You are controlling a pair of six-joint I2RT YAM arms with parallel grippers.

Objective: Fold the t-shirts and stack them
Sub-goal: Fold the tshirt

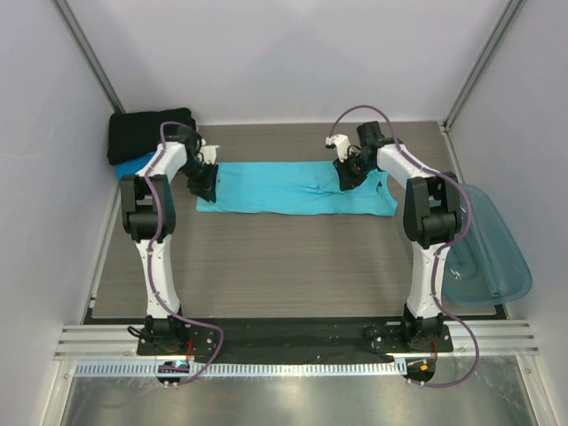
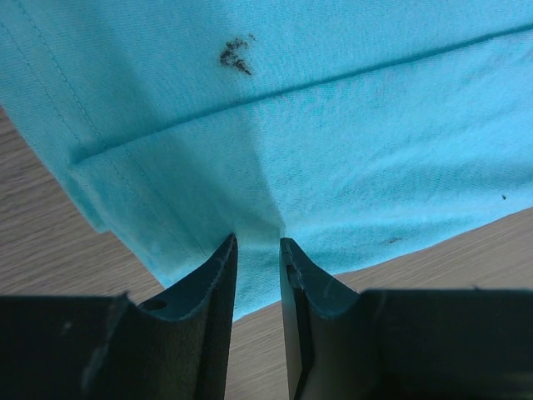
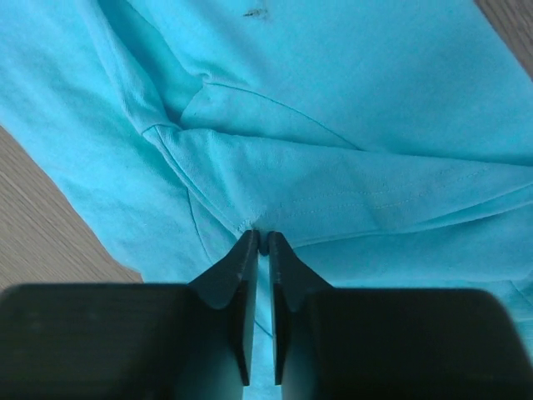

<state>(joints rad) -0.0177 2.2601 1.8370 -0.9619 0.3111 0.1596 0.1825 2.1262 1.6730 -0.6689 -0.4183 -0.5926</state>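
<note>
While lying as a long flat band on the table (image 1: 293,266), with a gripper at each end: turquoise t-shirt (image 1: 293,188). Left gripper (image 2: 258,242) part open at the edge of the shirt, with the cloth puckered just ahead of the fingertips and a dark stain (image 2: 236,55) further ahead. Right gripper (image 3: 260,237) nearly together, nipping a folded edge of the same shirt right at its tips. Beyond the left gripper and to its left, a folded black t-shirt (image 1: 146,131) on a blue t-shirt (image 1: 133,166). Well apart to the right of the right gripper, a teal tub (image 1: 493,248).
</note>
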